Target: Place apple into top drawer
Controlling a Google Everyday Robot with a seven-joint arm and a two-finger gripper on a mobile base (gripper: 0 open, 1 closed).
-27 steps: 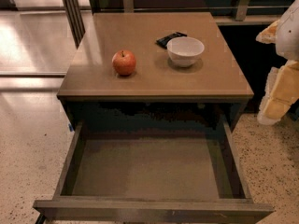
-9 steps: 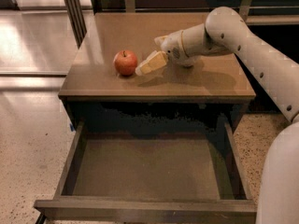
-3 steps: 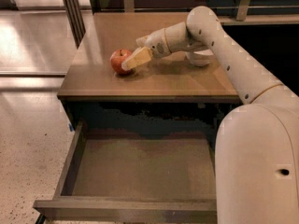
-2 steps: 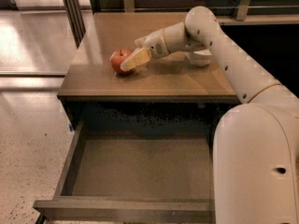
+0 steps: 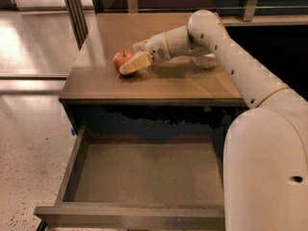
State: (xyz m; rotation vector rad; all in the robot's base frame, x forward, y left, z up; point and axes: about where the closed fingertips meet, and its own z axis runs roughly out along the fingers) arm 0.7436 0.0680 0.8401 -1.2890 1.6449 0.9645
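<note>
Straddling the apple (image 5: 121, 59) on the cabinet top (image 5: 183, 85).
Gripper (image 5: 130, 57) sits at its 3 o'clock, fingers (image 5: 136, 63) spread either side; top drawer (image 5: 144, 174) open at 6 o'clock.

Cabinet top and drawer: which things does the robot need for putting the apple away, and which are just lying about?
Part of the job:
apple, resting on the cabinet top
gripper, right at the apple
top drawer, pulled open below

Just lying about:
white bowl, mostly hidden, also on the cabinet top
</note>
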